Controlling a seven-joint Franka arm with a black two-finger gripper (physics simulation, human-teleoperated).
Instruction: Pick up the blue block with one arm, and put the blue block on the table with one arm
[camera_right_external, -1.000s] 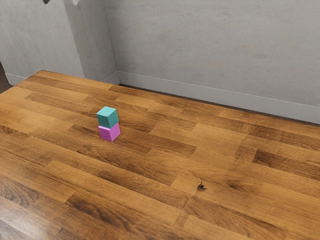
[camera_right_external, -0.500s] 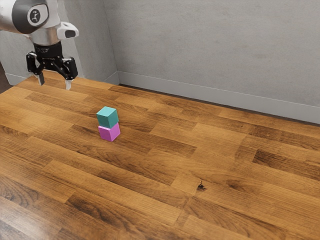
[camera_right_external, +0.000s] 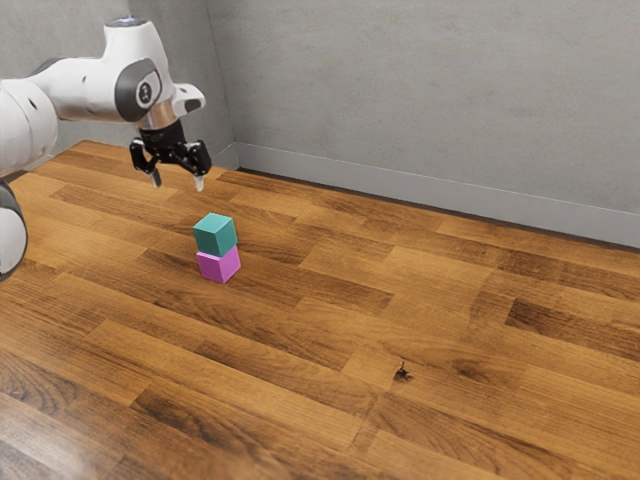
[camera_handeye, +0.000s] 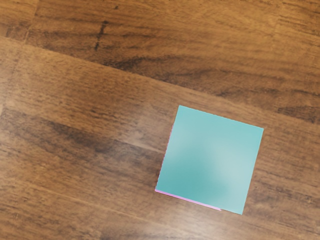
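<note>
Across the wooden counter reaches the white arm, its black tool hanging above the surface, fingers apart and empty, probably to straddle a block on the way down. The blue block rests on the pink block, which props it off the counter, so it likely needs a straight lift before being set down.

We see a bare grey-walled room, its kind unclear, with skirting and a wooden worktop.
</note>
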